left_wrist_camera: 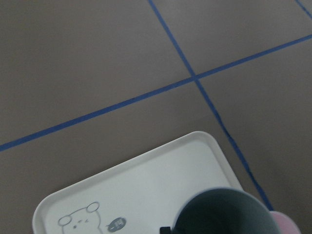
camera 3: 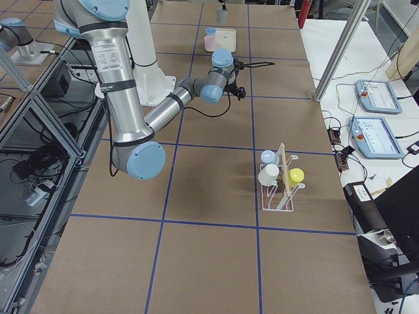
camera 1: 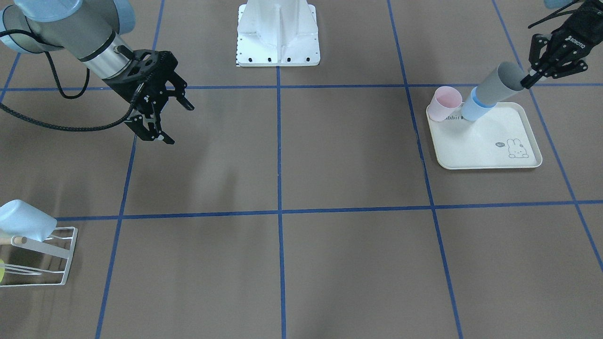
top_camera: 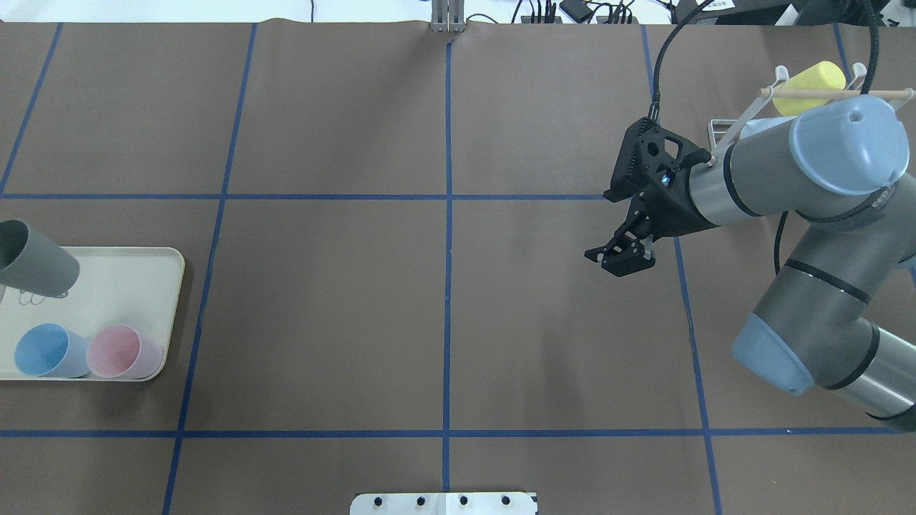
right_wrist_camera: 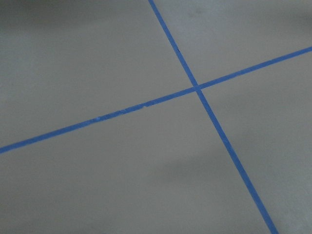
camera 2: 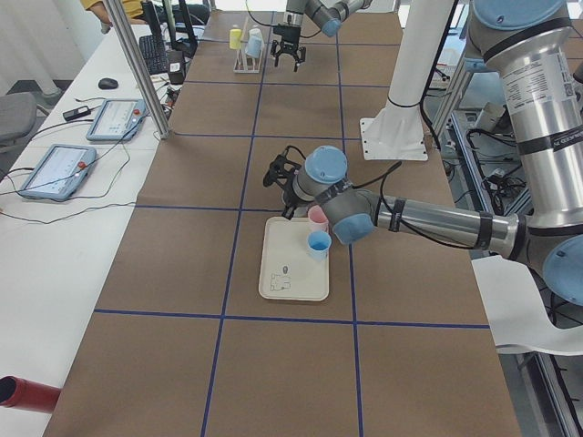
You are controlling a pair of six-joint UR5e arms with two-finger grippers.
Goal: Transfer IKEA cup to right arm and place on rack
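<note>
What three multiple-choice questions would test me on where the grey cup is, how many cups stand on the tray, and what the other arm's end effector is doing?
1. Where is the grey plastic cup?
A. held by the left end effector above the cream rectangular rabbit-print tray
B. standing upright on that tray
C. lying on its side on that tray

2. How many cups stand on the tray?
A. one
B. four
C. two

3. The right end effector is:
A. shut on a cup
B. open and empty
C. shut on the tray's rim

Answers:
1. A: the front-facing view shows it tilted and gripped at the rim.
2. C: only the light blue plastic cup and the pink plastic cup stand there.
3. B: its fingers are spread with nothing between them.
</note>
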